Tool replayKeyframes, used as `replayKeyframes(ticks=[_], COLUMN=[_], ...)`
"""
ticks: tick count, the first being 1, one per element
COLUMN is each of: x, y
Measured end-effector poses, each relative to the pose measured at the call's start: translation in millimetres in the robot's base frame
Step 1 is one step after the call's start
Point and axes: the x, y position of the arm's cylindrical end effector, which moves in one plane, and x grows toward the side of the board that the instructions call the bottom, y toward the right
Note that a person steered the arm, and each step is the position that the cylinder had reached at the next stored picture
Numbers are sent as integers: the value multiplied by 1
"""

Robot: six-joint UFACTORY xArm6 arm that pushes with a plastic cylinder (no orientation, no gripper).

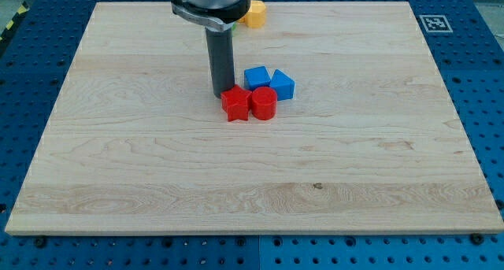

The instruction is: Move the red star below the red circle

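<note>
The red star [235, 104] lies near the board's middle, touching the left side of the red circle [263, 103]. My tip [220, 94] rests on the board at the star's upper left corner, touching or almost touching it. Two blue blocks sit just above the red pair: a blue cube-like block [257, 78] and a blue block [283, 84] to its right, close to the red circle's top.
A yellow block [253, 14] lies at the view's top edge of the wooden board [118, 168], right of my arm's body. A bit of green [234, 24] shows beside it, mostly hidden by the arm. A marker tag [435, 23] sits off the board's top right corner.
</note>
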Motion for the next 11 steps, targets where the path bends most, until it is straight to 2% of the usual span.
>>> replayKeyframes(ticks=[1, 3, 5, 11], x=[0, -46, -52, 65], y=[0, -21, -21, 29])
